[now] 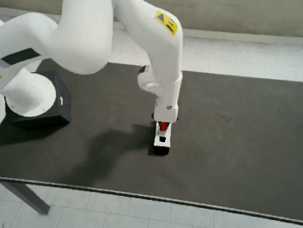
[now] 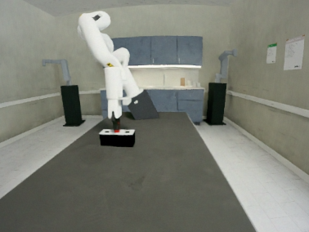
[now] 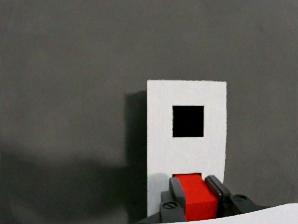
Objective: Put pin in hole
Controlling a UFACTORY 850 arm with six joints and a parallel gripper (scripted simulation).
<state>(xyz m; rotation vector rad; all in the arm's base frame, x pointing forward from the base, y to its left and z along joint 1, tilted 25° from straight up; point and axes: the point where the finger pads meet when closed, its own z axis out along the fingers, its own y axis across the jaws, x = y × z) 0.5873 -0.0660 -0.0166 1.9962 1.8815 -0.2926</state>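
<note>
The block (image 1: pixel 161 150) (image 2: pixel 118 140) (image 3: pixel 162 150), with a white top and black sides, stands on the table. My gripper (image 1: pixel 163 124) (image 2: pixel 117 127) (image 3: pixel 190 192) is shut on the pin (image 1: pixel 163 127) (image 2: pixel 117 131) (image 3: pixel 200 201), red end up, at the middle hole. Only red shows of the pin above the block; its lower part is hidden. A dark edge of the middle hole shows beside the pin in the wrist view. One end hole (image 1: pixel 162 139) (image 2: pixel 107 131) (image 3: pixel 188 121) is empty. The other end hole (image 2: pixel 127 131) looks empty and shows only in the exterior view.
The block stands on the dark table (image 1: pixel 240 140) (image 2: pixel 163 171) (image 3: pixel 75 60). The arm's base (image 1: pixel 32 94) is at the table's left in the top view. The table's front edge runs below the block in that view.
</note>
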